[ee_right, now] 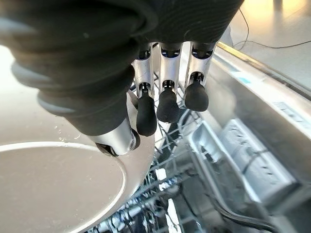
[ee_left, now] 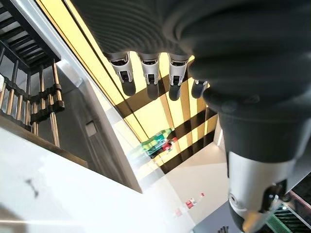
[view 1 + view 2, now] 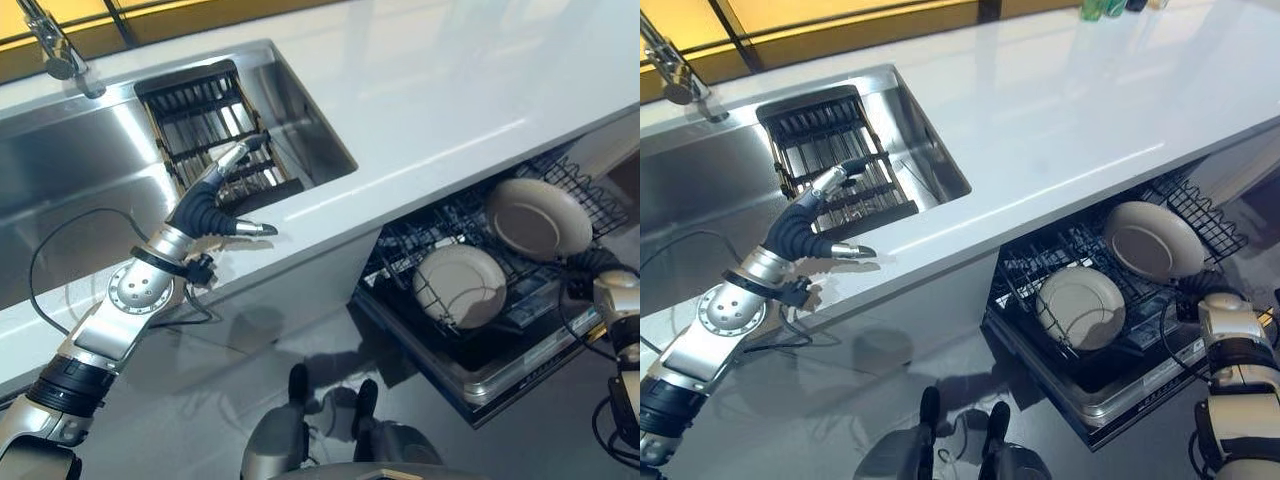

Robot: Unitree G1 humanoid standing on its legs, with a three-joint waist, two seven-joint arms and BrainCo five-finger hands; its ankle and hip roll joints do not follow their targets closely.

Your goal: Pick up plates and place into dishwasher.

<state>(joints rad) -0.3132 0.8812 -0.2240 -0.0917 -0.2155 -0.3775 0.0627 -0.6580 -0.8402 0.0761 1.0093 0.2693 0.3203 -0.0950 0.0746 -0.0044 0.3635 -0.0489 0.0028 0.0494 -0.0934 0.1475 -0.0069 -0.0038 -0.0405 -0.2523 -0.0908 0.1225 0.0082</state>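
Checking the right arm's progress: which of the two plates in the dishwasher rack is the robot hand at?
The farther-right plate, toward the rack's outer end. The right robot hand is at its rim; the other plate stands alone.

Plates (image 3: 459, 285) in dishwasher rack (image 3: 470, 330), sink (image 3: 90, 170) left

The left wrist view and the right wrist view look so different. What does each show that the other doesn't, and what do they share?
The left wrist view alone shows the left hand, fingers straight, above the white counter, with the slatted rack in the sink beside it. The right wrist view alone shows the right hand against the rim of a plate, with the dishwasher's wire basket below. Both share a dark ribbed cover with dark-tipped fingers in a row.
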